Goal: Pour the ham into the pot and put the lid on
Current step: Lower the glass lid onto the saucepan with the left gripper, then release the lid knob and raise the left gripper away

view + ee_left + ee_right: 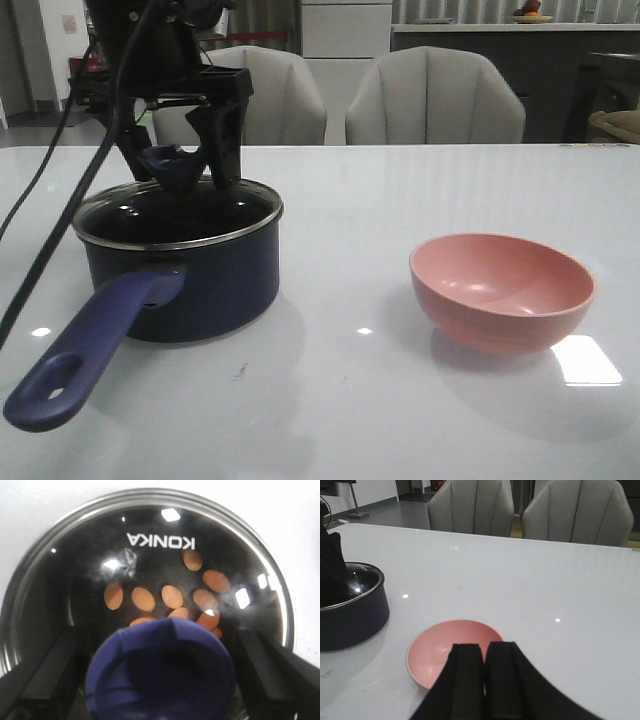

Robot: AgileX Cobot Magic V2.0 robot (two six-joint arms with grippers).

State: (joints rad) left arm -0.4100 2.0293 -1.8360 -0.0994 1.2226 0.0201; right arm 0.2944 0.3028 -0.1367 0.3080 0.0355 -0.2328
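1. The pot [185,270] stands on the white tabletop [350,420], at about 9 o'clock from the front view's centre, its long handle [95,350] running toward 7 o'clock.
2. The lid [150,565] sits on the pot's rim, its steel edge all around.
3. The left pincer [190,165] is spread, one finger on each side of the lid's dark blue knob [160,672]; whether the fingers touch the knob cannot be told.
4. Through the glass, the ham [172,596] lies as small orange ovals on the pot's black floor.
5. The pink bowl [502,292] rests at 3 o'clock, well apart from the pot.
6. The right pincer [484,680] is pressed together, holding nothing, back from the bowl.
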